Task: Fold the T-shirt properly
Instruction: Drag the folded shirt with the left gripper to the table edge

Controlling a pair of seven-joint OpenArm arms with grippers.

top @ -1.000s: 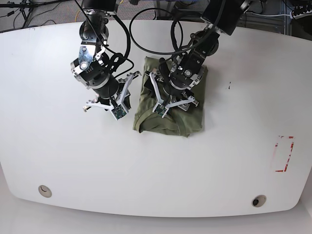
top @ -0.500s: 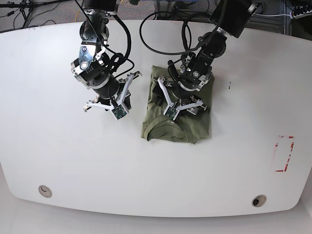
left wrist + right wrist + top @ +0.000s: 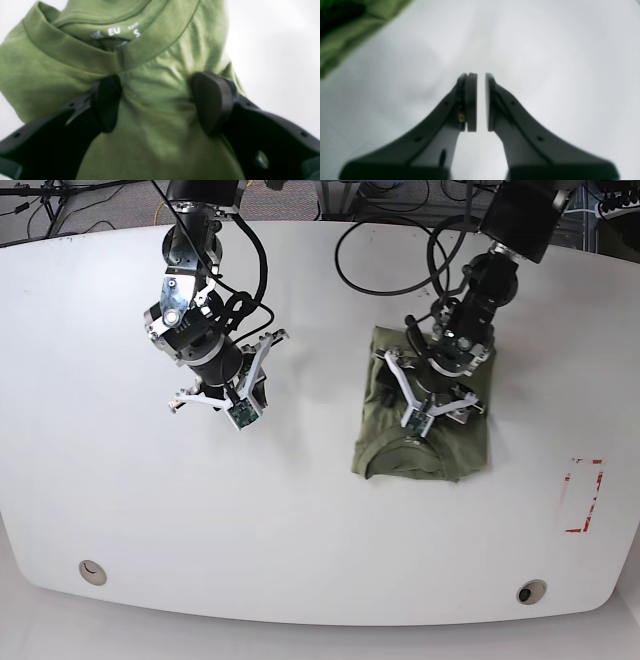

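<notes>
The olive-green T-shirt (image 3: 400, 455) lies folded into a compact block right of the table's middle, its ribbed collar (image 3: 75, 52) toward the front edge. A white size label (image 3: 115, 31) shows inside the collar. My left gripper (image 3: 432, 385) rests on top of the shirt. In the left wrist view the left gripper (image 3: 157, 105) is open, its black pads (image 3: 212, 102) spread wide and pressed down into the wrinkled cloth. My right gripper (image 3: 228, 380) hovers over bare table left of the shirt. The right wrist view shows the right gripper (image 3: 481, 100) shut on nothing.
The white table (image 3: 300, 530) has a red-outlined rectangle (image 3: 582, 495) near its right edge and two round holes (image 3: 92, 571) by the front edge. Black cables hang behind both arms at the back. An edge of green cloth (image 3: 342, 37) shows at the right wrist view's upper left.
My left gripper has slid to the right across the table, and the folded T-shirt has moved with it. The right arm has stayed where it was.
</notes>
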